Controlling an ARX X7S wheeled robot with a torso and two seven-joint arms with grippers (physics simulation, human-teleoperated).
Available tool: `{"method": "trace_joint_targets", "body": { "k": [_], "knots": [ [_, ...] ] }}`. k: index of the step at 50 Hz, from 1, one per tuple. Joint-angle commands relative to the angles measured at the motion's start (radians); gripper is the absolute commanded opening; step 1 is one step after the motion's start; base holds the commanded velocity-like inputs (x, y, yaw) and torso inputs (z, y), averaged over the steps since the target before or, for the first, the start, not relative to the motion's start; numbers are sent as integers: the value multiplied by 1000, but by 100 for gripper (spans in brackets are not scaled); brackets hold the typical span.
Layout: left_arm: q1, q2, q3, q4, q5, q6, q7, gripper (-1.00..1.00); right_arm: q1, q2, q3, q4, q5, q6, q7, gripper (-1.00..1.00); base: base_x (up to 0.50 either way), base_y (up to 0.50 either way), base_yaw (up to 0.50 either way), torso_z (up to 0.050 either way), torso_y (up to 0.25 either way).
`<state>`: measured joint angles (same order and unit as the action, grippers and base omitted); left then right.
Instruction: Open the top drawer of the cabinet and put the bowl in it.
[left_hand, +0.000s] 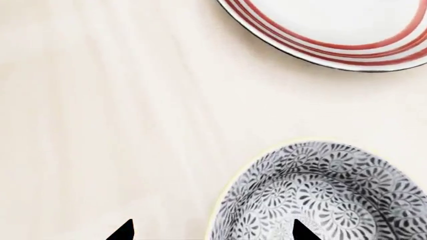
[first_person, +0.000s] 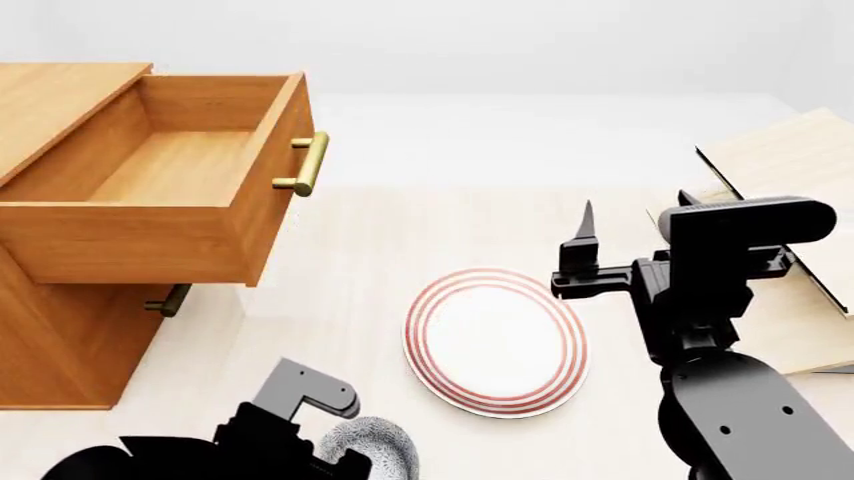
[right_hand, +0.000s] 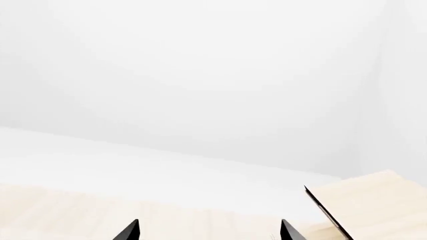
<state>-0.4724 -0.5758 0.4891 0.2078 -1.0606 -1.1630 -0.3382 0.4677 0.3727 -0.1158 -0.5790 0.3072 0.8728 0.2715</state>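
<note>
Nearest to the robot, the left gripper (left_hand: 212, 231) hangs over the bowl (left_hand: 327, 195), fingers spread, w/ one tip outside the rim and the other above the inside; nothing pinched yet, and I can't tell if a tip touches the rim. In the head view the bowl (first_person: 371, 448) sits on the table (first_person: 347, 280) at the bottom edge, half hidden by the left arm, well apart from the drawer. Just past it is the plate (first_person: 497, 340), not part of the job. The right gripper (first_person: 583, 240) is up off the table beyond the plate, fingers apart per the wrist cam, holding nothing. Farthest, at left, the top drawer (first_person: 174, 200) of the cabinet (first_person: 54, 340) stands pulled out, its inside bare. So by my read: opening done; left to do: grasp bowl, lift, carry over to the drawer, set it in
</note>
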Motion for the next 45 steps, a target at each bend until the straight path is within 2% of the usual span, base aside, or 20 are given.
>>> {"method": "trace_joint_targets", "body": {
  "k": [1,29,30,45],
  "knots": [
    [2,8,22,-29,17,16,18,100,-5,1,-1,8,1,-9,2,100,0,0,0,0,0],
    [24,22,49,-89,36,51,45,100,-6,2,-9,22,3,-22,9,100,0,0,0,0,0],
    [24,22,48,-89,35,51,45,-100,-5,2,-9,23,3,-22,9,100,0,0,0,0,0],
    [20,21,39,-88,23,53,37,-100,-3,4,-12,24,7,-22,12,100,0,0,0,0,0]
  ]
}}
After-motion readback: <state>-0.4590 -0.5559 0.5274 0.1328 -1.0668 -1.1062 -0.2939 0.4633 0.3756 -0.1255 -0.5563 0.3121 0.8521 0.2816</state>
